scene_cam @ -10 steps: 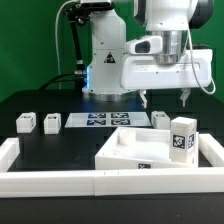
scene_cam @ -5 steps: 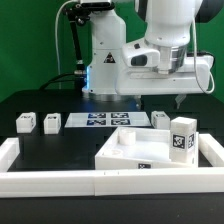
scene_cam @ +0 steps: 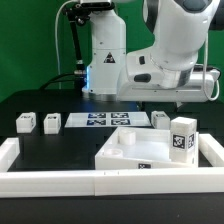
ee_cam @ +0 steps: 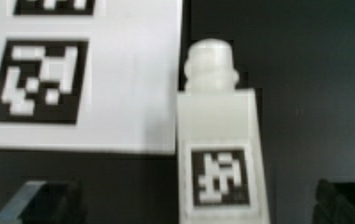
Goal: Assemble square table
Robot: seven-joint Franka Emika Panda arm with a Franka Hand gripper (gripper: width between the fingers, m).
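Observation:
The square table's white panel [scene_cam: 133, 150] lies at the front of the black surface, against the front wall. One tagged white leg [scene_cam: 160, 118] lies flat beside the marker board [scene_cam: 104, 121]. It is in the middle of the wrist view [ee_cam: 218, 130], its tag toward the fingers. My gripper [scene_cam: 160, 103] hangs just above this leg, open and empty. Its two dark fingertips [ee_cam: 41, 205] stand either side of the leg [ee_cam: 192, 207] without touching it. Another leg [scene_cam: 182, 135] stands upright at the panel's right corner. Two more legs [scene_cam: 25, 122] [scene_cam: 50, 123] sit at the exterior view's left.
A low white wall [scene_cam: 100, 184] edges the front and both sides of the black surface. The robot's white base [scene_cam: 105, 60] stands behind the marker board [ee_cam: 67, 80].
The arm has swung and tilted, and the gripper has come down a little over the lying leg. The parts have not moved.

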